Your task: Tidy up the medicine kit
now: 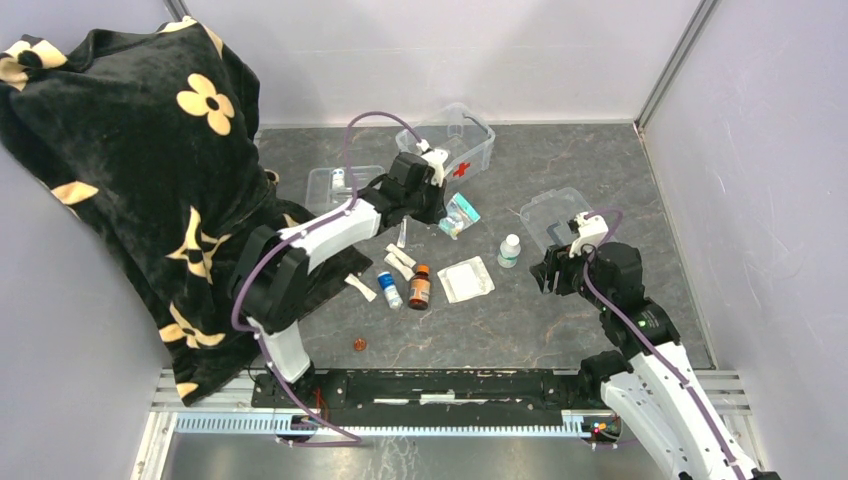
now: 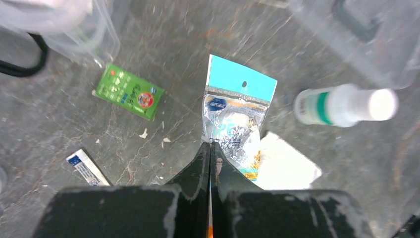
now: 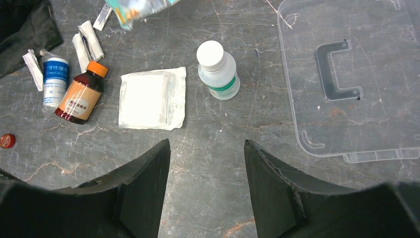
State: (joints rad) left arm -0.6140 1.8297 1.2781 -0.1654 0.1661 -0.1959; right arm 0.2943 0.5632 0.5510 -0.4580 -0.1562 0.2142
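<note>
The medicine kit point(image 1: 455, 140), a clear box with a red cross, stands open at the back of the table. My left gripper point(image 1: 443, 203) hovers just in front of it. In the left wrist view that gripper point(image 2: 210, 145) is shut on the near end of a clear packet with a teal header point(image 2: 236, 119), which hangs above the table point(image 1: 459, 215). My right gripper point(image 3: 207, 144) is open with nothing in it, well above bare table point(image 1: 553, 272) near the flat clear lid point(image 3: 346, 74).
A white bottle with a green band point(image 1: 510, 250) stands between the arms. A gauze pad point(image 1: 466, 279), brown bottle point(image 1: 419, 287), blue-labelled vial point(image 1: 390, 290) and small sachets lie centre. A divided tray point(image 1: 335, 185) sits back left, a flowered black cloth point(image 1: 130, 150) far left. A green packet point(image 2: 130, 92) lies beside the kit.
</note>
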